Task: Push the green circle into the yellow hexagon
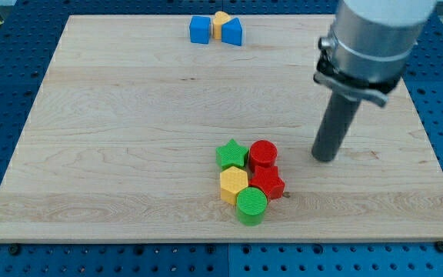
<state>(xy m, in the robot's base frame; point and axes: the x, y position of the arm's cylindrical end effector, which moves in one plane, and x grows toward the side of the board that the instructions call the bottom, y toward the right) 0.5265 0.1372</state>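
Green star (231, 154) (touching red cylinder (263, 153))

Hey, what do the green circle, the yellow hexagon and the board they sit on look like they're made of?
The green circle block and yellow hexagon block look like matte plastic, possibly 3D-printed: fine ridged lines show on top. The pale board looks like unvarnished wood, with visible grain and plank seams. My tip stands to the right of the cluster.

Green circle (251, 205) touching yellow hexagon (233, 184); my tip (324, 158) well right.
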